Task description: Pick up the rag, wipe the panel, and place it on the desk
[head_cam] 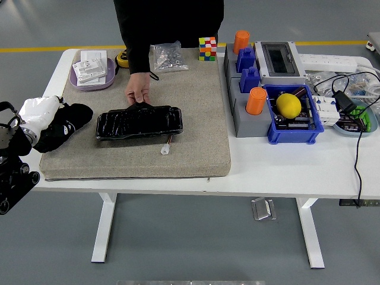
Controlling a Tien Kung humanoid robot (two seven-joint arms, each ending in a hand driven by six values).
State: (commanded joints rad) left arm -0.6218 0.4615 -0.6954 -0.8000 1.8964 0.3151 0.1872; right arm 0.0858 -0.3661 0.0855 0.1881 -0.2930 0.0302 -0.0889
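A white table (pixel 285 163) stands on a grey floor crossed by a yellow line at the far side; a beige mat (pixel 196 113) covers most of its left half; the black panel (pixel 139 122) lies on the mat near the middle of its width, a person's hand (pixel 138 92) touching the panel's far edge. The left hand (pixel 37 116), white, sits at the mat's left edge with the black rag (pixel 62 123) bunched against it; its fingers clasp the rag. The person is cut off at the top; bins and cables crowd the tabletop's right end.
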